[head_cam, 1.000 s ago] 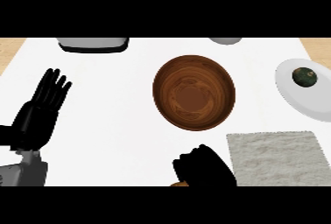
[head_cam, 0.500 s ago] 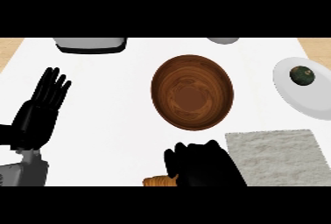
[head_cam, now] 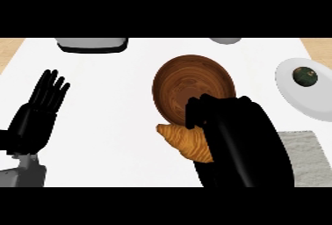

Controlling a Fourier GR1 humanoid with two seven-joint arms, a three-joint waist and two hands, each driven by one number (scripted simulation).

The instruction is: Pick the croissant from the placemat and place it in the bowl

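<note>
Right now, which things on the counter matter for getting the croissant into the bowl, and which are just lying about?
Part of the job:
croissant, held in the right hand
wooden bowl, just beyond the hand

Lying about:
placemat, at the right
white plate with a dark round item
grey object at the far edge
left hand, resting open at the left

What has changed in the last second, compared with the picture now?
The right hand, holding the croissant, moved up from the lower edge toward the wooden bowl; the croissant now shows beside the bowl's near rim. The left hand, plate and placemat stayed put.
</note>
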